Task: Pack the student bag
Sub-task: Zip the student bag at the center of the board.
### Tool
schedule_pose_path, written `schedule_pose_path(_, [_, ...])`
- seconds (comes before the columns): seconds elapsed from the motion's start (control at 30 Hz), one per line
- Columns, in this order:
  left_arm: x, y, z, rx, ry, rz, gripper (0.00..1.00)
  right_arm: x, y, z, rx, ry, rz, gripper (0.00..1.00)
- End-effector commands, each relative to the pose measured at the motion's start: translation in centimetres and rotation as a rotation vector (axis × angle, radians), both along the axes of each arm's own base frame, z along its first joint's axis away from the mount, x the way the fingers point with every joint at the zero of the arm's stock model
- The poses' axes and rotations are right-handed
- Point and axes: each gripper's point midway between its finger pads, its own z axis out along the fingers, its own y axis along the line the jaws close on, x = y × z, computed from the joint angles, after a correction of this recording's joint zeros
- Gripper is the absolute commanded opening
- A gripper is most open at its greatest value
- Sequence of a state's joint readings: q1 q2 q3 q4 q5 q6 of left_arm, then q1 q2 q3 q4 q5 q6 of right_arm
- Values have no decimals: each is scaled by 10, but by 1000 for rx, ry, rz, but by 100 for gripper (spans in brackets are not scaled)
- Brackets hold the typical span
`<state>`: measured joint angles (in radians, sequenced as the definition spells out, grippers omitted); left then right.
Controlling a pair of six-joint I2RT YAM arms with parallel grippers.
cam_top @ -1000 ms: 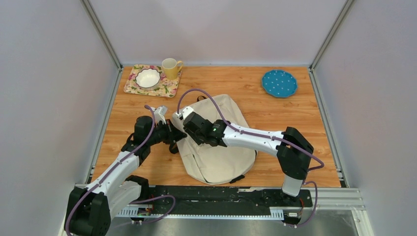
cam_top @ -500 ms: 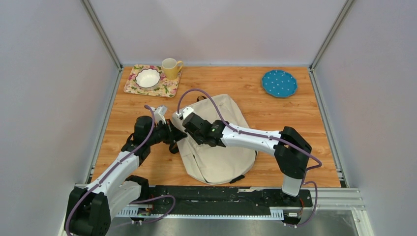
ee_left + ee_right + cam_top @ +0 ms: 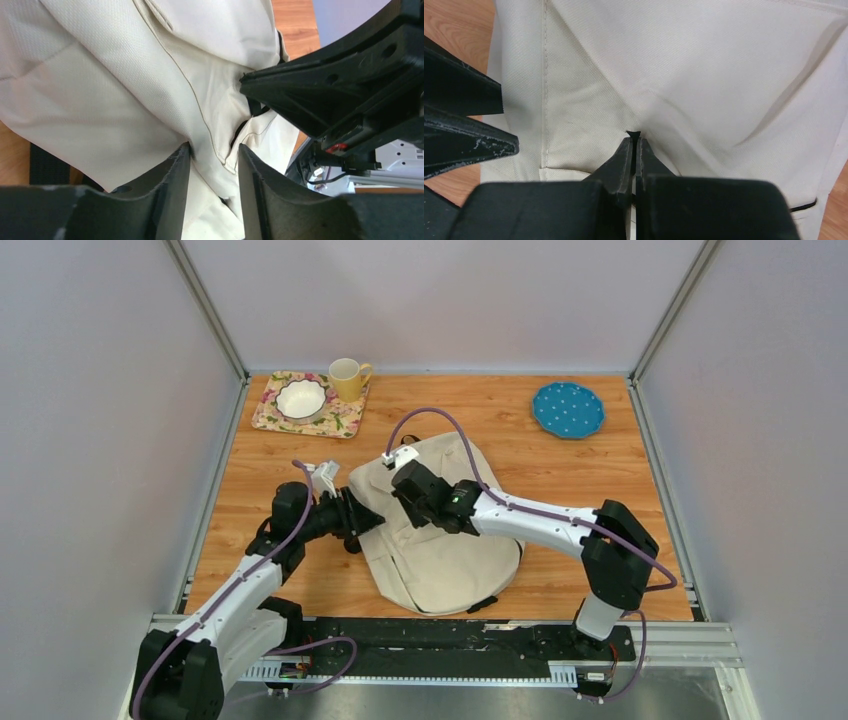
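Observation:
The cream student bag (image 3: 450,560) lies on the wooden table between both arms. My right gripper (image 3: 405,468) is over its upper left part, shut on a small pinch of the bag (image 3: 704,65), and the fabric tents up toward the tips. At the bag's left edge my left gripper (image 3: 362,523) is open. A fold of bag fabric (image 3: 100,75) with a seam lies loosely between its fingers (image 3: 214,147). The right arm's black wrist (image 3: 340,75) hangs just beside the left gripper.
A floral tray (image 3: 345,422) at the back left holds a white bowl (image 3: 301,397), and a yellow mug (image 3: 347,378) stands at its corner. A blue dotted plate (image 3: 568,408) sits at the back right. Metal frame rails edge the table.
My right gripper has shut on the bag. My left gripper has opened and let go of the fold.

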<state>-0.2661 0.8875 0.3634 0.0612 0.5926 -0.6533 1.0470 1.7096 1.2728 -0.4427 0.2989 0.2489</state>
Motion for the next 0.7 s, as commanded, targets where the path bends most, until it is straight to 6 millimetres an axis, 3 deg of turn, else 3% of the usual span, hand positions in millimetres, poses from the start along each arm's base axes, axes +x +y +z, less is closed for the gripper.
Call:
schedule_pose_path(0.0, [-8,-8,16,-89,-15,-26,52,-6,12,19,150,29,-20,0])
schedule_pose_path(0.27, [-18,-10,8,-138,39,13,60,-14,14,25,249,47,-31,0])
schedule_pose_path(0.67, [-19,-16,-22,8,113,43,61,-22,14,30,291,65,-12,0])
